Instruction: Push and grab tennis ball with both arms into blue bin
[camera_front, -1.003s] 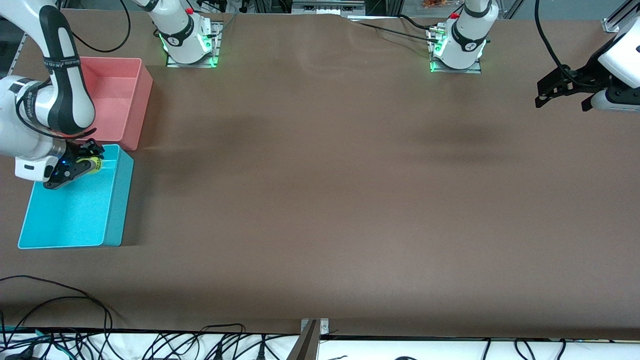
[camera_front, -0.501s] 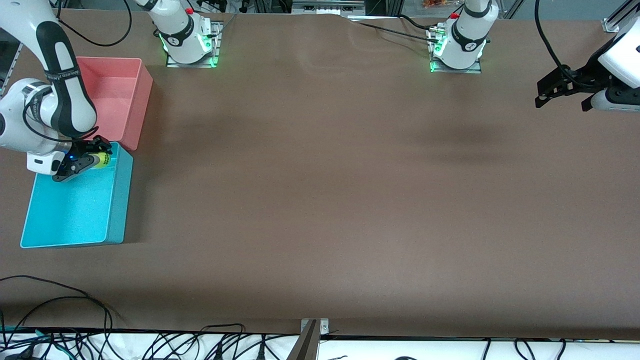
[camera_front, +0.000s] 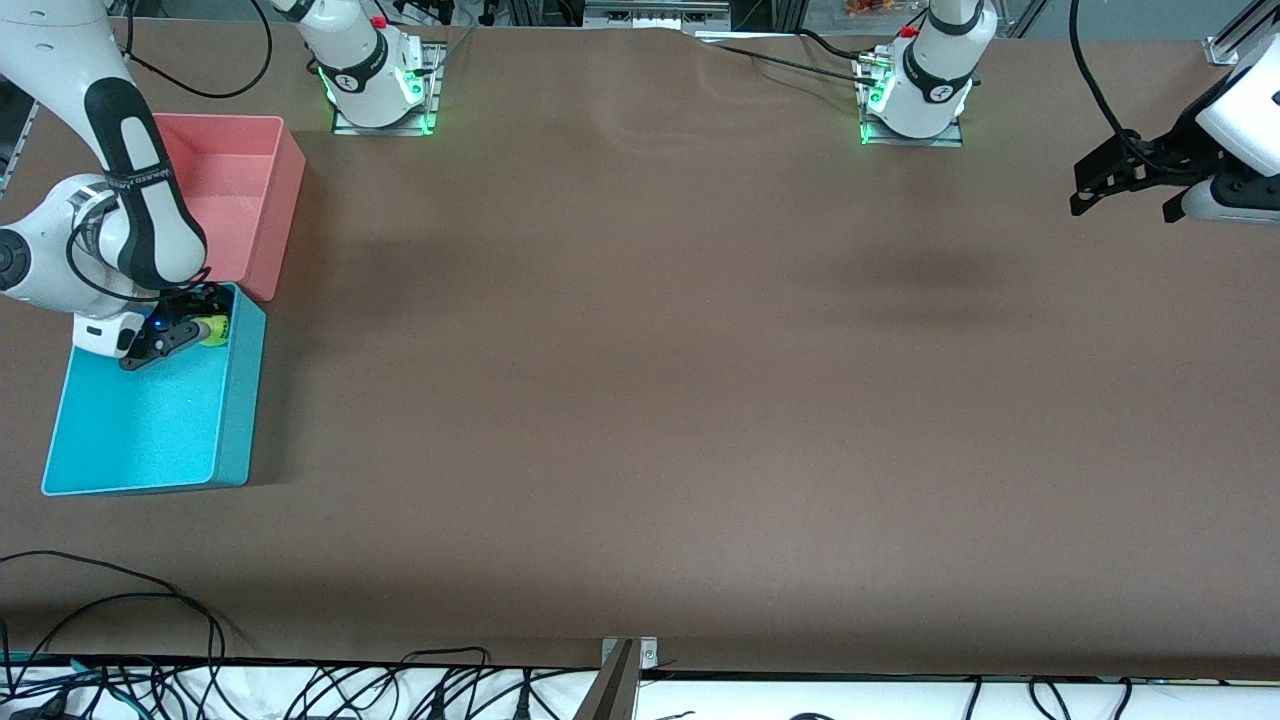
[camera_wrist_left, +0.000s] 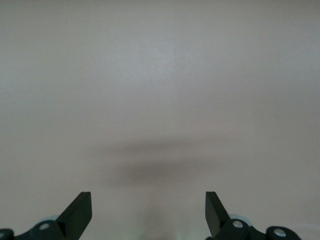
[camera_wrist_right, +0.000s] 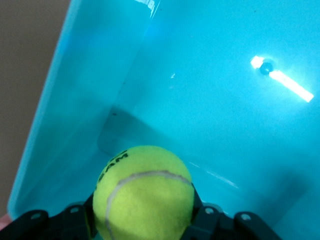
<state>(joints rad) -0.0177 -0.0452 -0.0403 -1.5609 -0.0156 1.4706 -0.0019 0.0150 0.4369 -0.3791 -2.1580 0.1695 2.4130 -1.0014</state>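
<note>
Over the blue bin (camera_front: 150, 430), the right claw (camera_front: 195, 330) clasps the tennis ball (camera_wrist_right: 145, 192); left claw (camera_wrist_left: 149, 215) spread.

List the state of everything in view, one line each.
tennis ball: between the right pincer's fingers, over the blue bin's interior.
right pincer: over the blue bin's corner beside the pink bin; ball between its fingers, release not clear.
left pincer: open, empty, waiting above bare table at the left arm's end.
blue bin: upright, nothing resting on its visible floor.
pink bin: upright, no contents visible.
</note>
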